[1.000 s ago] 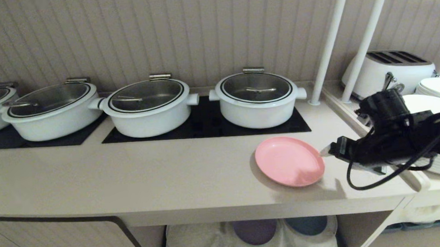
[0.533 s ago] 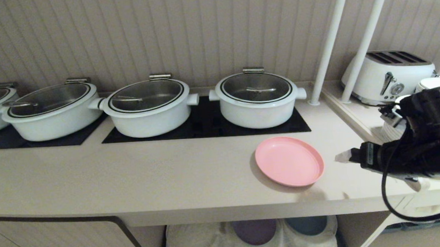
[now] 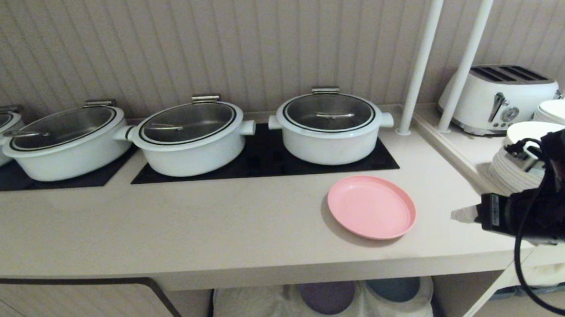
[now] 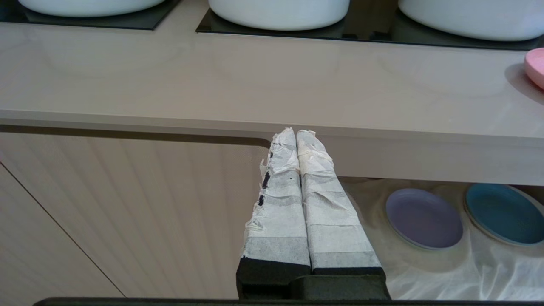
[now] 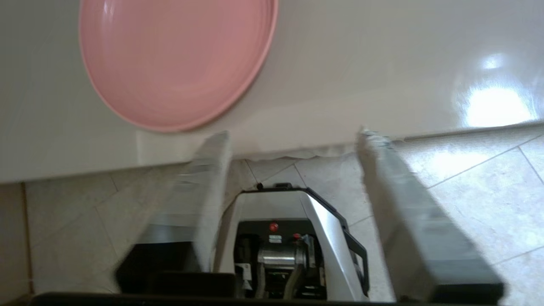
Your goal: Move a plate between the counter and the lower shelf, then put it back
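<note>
The pink plate lies flat on the beige counter near its front edge, with nothing touching it. My right gripper hovers to the right of the plate, apart from it, pointing toward it. In the right wrist view the plate sits beyond my right gripper, which is open with nothing between its taped fingers. The lower shelf, draped in white cloth, shows under the counter. My left gripper is shut and empty, parked below the counter's front edge.
Several white lidded pots stand on black hob panels at the back. A purple plate and a blue plate lie on the shelf. Two white poles, a toaster and stacked white plates fill the right side.
My right gripper has drawn back to the right and slightly up, away from the plate's right rim. The plate has stayed where it was on the counter.
</note>
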You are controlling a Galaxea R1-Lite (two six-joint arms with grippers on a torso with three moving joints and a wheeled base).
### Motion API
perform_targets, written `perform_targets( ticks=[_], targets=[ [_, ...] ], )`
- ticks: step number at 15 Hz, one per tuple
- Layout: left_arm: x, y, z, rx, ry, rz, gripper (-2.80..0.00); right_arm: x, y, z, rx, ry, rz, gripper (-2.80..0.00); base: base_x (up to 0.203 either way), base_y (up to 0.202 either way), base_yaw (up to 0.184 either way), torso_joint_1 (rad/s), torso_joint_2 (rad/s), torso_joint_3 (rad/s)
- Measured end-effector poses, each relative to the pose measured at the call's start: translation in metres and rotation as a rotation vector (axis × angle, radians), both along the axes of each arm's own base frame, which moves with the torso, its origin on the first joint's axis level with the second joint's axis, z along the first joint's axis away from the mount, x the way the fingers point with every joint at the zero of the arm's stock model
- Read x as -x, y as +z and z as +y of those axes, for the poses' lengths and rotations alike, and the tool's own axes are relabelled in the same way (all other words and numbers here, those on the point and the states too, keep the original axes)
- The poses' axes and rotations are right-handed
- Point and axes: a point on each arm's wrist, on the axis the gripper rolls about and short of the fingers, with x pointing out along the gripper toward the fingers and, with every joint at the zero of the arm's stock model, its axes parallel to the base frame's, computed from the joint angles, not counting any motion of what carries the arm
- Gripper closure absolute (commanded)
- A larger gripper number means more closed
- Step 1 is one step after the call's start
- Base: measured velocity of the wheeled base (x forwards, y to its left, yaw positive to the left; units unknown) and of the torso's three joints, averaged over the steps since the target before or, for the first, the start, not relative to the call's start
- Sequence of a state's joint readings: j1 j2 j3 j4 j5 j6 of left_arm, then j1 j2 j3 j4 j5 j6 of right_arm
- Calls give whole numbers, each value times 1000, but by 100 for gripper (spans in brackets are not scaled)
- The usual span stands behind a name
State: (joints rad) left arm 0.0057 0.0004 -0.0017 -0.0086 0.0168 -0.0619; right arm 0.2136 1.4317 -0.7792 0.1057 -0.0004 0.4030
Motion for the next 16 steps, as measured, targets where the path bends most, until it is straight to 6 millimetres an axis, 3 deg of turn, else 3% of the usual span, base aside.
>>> perform_targets(
  ticks=[4,11,16],
  targets=[
    [0,0,0,0,0,0,0,9,0,-2,-6,2,-58,0,0,0,0,0,0,0],
    [0,0,0,0,0,0,0,34,-3,-18,-48,-63,-411,0,0,0,0,0,0,0],
    [0,0,0,0,0,0,0,53,-25,-26,76,-120,-565,0,0,0,0,0,0,0]
  ],
)
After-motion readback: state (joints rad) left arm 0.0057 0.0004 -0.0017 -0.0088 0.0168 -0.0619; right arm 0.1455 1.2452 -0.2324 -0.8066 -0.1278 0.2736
